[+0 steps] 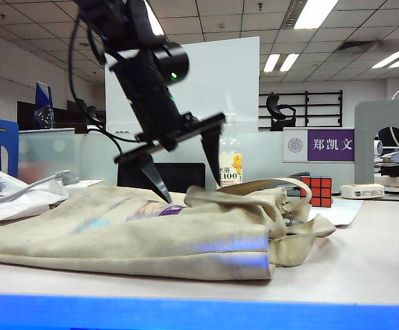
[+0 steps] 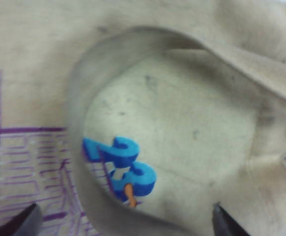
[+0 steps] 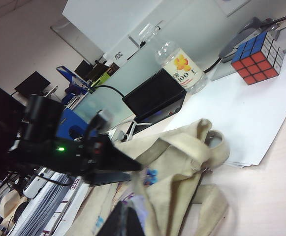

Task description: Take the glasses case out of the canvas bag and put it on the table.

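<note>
Office ceiling lights and partitions stood behind the table [image 1: 378, 254], where the canvas bag [image 1: 117, 234] lay flat and slack, its straps bunched toward the Rubik's cube [image 1: 316, 190]. My left pincer [image 1: 185, 175] hung just above the cloth with its jaws spread wide, tips pointing down. My right pincer [image 3: 120, 223] showed only as a dark tip at the edge of its own camera, off to the side of the bag; its jaws were pressed together on nothing.

The glasses case was nowhere visible; I judged it was inside the bag. Being a hard, smooth shell, it would likely be light and rigid but slippery, so I judged a pinch across its narrow middle safest. The cloth would fold and drag, and could get pinched too.

My left wrist camera alone showed a strap loop [image 2: 79, 147] lying over the blue print [image 2: 125, 164]. The side view showed my height above the cloth, and the bottle [image 1: 230, 161] behind.
</note>
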`<action>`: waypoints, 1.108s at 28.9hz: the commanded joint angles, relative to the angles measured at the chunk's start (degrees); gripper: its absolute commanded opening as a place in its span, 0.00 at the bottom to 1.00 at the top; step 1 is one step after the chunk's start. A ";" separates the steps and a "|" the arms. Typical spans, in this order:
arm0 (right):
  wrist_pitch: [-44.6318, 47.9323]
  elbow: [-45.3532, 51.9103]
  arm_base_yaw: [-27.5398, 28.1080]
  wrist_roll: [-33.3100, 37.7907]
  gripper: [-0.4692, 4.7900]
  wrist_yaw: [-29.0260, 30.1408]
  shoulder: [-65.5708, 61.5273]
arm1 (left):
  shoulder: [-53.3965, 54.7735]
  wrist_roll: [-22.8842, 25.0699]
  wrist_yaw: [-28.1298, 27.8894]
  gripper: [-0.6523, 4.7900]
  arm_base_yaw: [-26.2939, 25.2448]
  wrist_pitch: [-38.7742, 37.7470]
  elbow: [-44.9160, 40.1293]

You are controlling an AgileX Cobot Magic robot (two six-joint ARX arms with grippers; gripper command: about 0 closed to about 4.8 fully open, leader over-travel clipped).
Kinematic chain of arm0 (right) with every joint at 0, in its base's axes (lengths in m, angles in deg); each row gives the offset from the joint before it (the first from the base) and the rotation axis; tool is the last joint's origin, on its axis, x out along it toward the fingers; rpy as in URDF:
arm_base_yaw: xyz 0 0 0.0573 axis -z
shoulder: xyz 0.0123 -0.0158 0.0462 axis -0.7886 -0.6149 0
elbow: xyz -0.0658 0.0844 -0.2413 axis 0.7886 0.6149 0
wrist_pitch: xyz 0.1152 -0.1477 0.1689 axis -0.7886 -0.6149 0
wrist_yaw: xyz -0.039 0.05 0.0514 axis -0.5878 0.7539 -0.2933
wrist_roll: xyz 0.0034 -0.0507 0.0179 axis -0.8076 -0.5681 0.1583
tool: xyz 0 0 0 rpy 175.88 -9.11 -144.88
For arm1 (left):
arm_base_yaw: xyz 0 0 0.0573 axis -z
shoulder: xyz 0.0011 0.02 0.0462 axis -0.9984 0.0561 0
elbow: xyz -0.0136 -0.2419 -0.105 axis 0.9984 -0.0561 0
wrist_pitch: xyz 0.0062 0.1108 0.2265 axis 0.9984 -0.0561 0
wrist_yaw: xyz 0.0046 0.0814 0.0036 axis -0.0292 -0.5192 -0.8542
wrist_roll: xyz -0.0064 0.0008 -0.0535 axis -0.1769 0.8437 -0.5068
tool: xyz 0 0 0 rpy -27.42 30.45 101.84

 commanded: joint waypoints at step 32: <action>-5.31 -0.04 -7.50 -7.69 0.08 16.50 -8.79 | -31.47 -3.63 15.67 0.11 11.56 -2.19 0.94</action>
